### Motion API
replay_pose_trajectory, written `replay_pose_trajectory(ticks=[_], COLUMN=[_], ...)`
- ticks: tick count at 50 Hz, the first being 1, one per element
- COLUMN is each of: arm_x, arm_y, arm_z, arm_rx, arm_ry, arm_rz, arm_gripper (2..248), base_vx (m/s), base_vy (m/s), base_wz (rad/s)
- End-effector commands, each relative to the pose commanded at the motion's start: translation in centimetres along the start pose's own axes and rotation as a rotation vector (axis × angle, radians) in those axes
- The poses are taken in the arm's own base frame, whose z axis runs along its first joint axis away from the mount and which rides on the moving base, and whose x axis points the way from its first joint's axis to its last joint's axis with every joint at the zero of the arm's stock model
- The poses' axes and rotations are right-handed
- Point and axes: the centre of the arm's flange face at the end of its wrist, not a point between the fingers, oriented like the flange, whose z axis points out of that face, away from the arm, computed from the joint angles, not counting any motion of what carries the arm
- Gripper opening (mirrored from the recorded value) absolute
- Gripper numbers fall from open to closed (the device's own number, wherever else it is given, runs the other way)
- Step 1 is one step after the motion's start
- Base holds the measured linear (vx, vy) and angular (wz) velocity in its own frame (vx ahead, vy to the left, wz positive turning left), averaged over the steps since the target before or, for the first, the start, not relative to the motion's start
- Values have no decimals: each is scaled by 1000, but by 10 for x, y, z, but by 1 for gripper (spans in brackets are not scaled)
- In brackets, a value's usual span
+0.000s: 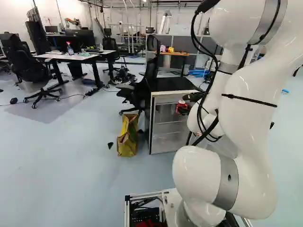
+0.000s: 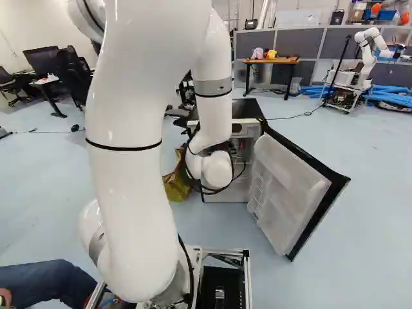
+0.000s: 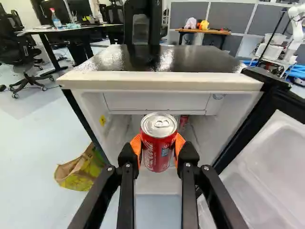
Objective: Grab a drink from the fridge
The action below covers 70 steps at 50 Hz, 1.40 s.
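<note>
Left base view: The gripper [image 1: 182, 108] holds the red can [image 1: 181, 102] in front of the open fridge [image 1: 165, 126]. The fridge stands on the pale blue floor [image 1: 61, 161]; its top is flat and black. A yellow bag [image 1: 127, 142] stands on the floor just beside it, near a black chair [image 1: 140, 92]. At the left, a white-topped desk [image 1: 78, 57] supports a spray bottle [image 1: 70, 49].

Right base view: The fridge door [image 2: 280, 183] is swung wide, its pale inner shelves exposed. Beyond the fridge, a wooden bench [image 2: 273, 61] stands against grey partitions [image 2: 315, 42]. Blue hoses [image 2: 394, 96] lie on the floor near another robot [image 2: 368, 55]. The arm hides the pincer here.

Wrist view: The two fingers stand apart by the can's width, with the orange pads [image 3: 136, 147] pressed against it from both sides. The can's lid is closed. The black fridge top is glossy and bears bright reflections; its front edge is white. A second can [image 3: 184, 120] stands inside the fridge.
</note>
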Motion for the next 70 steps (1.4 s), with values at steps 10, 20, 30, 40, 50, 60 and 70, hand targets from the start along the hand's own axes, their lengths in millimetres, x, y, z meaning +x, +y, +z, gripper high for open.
replay_pose_trajectory(ticks=[10, 20, 30, 40, 50, 60, 70], arm_x=[10, 20, 29, 38, 47, 55, 63], arm_y=[1, 1, 1, 0, 0, 0, 0], arm_z=[-5, -9, -14, -18, -23, -26, -26], arm_rx=[-28, -37, -42, -47, -52, -57, -60], arm_ry=[21, 42, 64, 84, 93, 96, 91], arm_rz=[-3, -13, -25, -38, -50, -62, -76], arm_gripper=[91, 91, 91, 91, 91, 91, 91], base_vx=[0, 0, 0, 0, 0, 0, 0], base_vy=[0, 0, 0, 0, 0, 0, 0], base_wz=[0, 0, 0, 0, 0, 0, 0])
